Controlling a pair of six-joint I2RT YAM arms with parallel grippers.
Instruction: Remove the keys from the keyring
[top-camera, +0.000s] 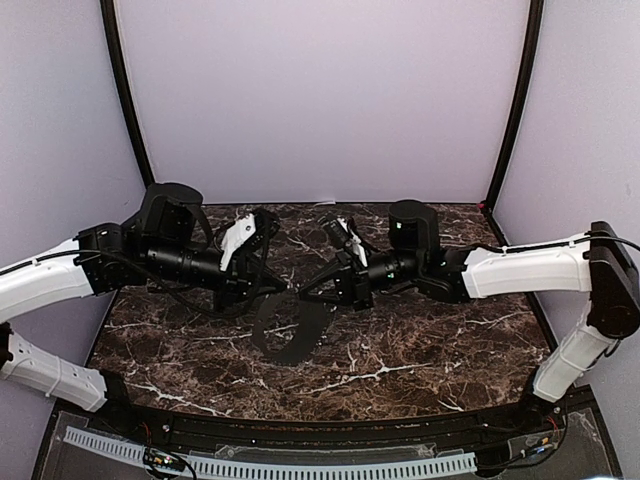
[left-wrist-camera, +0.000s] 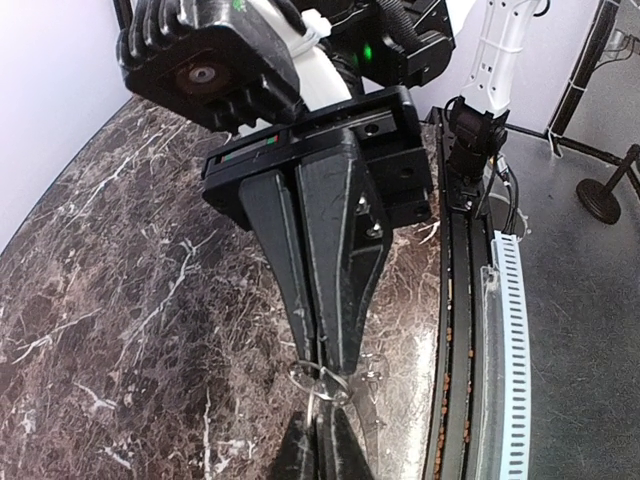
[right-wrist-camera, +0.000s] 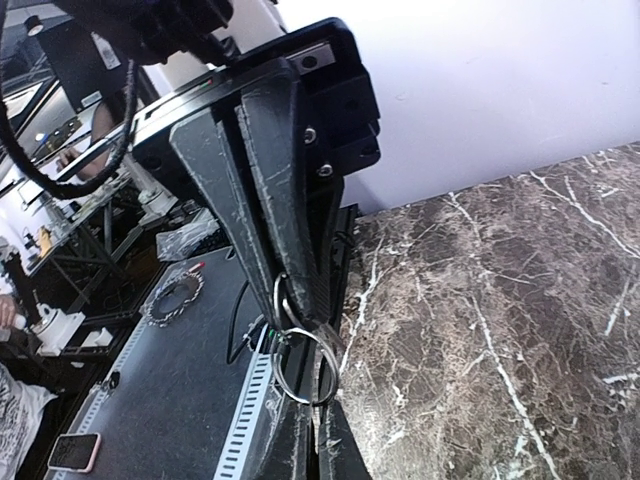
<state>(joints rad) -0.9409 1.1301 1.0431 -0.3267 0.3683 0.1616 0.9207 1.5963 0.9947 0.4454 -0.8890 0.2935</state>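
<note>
My two grippers meet tip to tip above the middle of the table. Between the tips hangs the keyring (right-wrist-camera: 305, 362), made of thin silver wire rings linked together; it also shows in the left wrist view (left-wrist-camera: 322, 380). My left gripper (top-camera: 288, 291) (left-wrist-camera: 322, 445) is shut on one ring. My right gripper (top-camera: 308, 292) (right-wrist-camera: 322, 440) is shut on the other. The fingers hide part of each ring. I cannot make out a key for certain; a thin pale sliver (right-wrist-camera: 335, 340) sticks out beside the rings.
The dark marble table (top-camera: 430, 340) lies below, with a dark patch (top-camera: 290, 335) under the grippers. A perforated white strip (top-camera: 270, 465) runs along the near edge. A toothed grey loop (right-wrist-camera: 175, 297) lies on a dark surface beyond the table edge.
</note>
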